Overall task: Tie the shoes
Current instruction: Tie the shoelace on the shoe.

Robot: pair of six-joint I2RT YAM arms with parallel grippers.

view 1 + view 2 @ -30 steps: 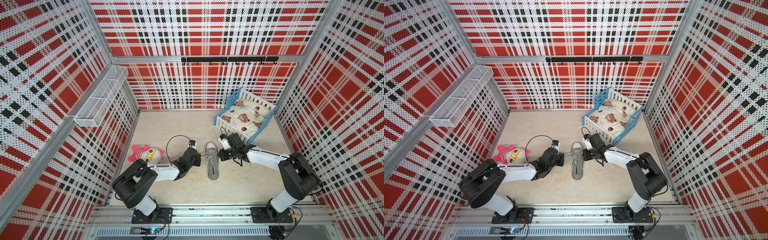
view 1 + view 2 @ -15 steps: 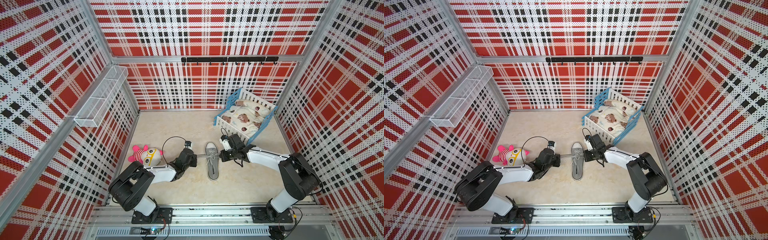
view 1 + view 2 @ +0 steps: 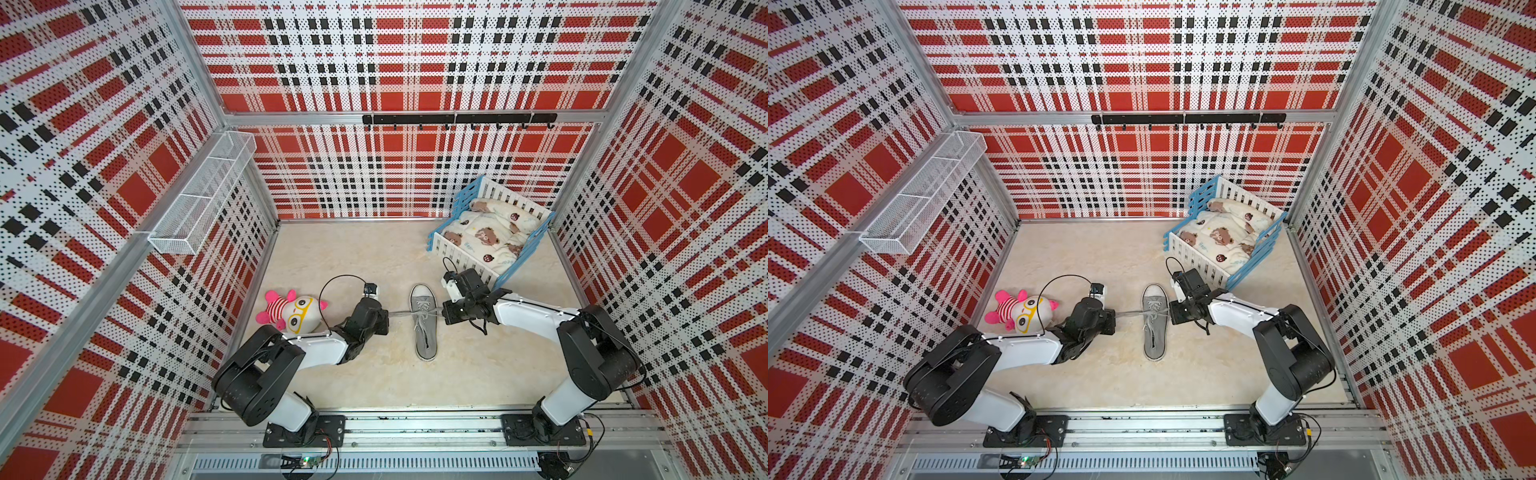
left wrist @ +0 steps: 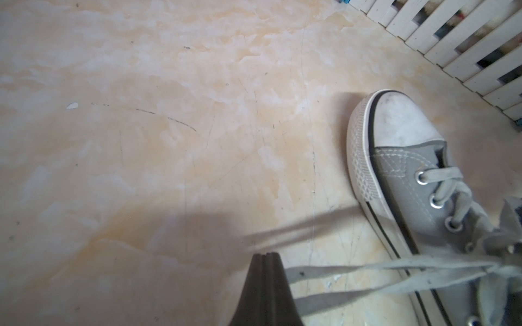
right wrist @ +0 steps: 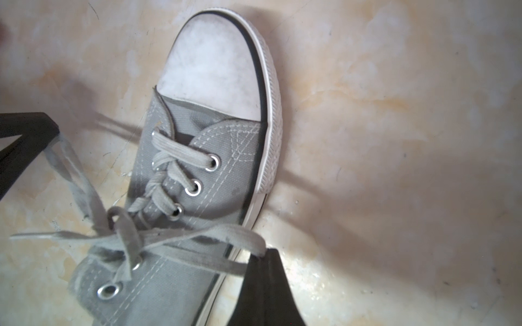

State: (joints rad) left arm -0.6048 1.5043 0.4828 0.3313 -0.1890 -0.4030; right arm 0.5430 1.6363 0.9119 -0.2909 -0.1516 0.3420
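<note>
By the left edge lies the toy (image 3: 295,313), plush and striped, clear of the work. The left claw (image 4: 267,255) sits farther from the shoe (image 3: 424,328) than a second ago. It is clamped on a loop of the laces (image 4: 367,271), which now runs straight and taut on that side. We judge the bow is being cinched: the knot (image 5: 124,231) over the upper eyelets looks gathered but not yet tight.

The shoe lies mid-surface, toe toward the far edge. It has grey canvas, a scuffed white rubber cap, a ribbed sole rim, metal eyelets and flat, frayed laces. The right claw (image 5: 267,251) has barely shifted and is clamped on the other loop. The surface (image 4: 141,141) is mottled beige and scratched. A slatted crib (image 3: 459,254) fills the far right corner.
</note>
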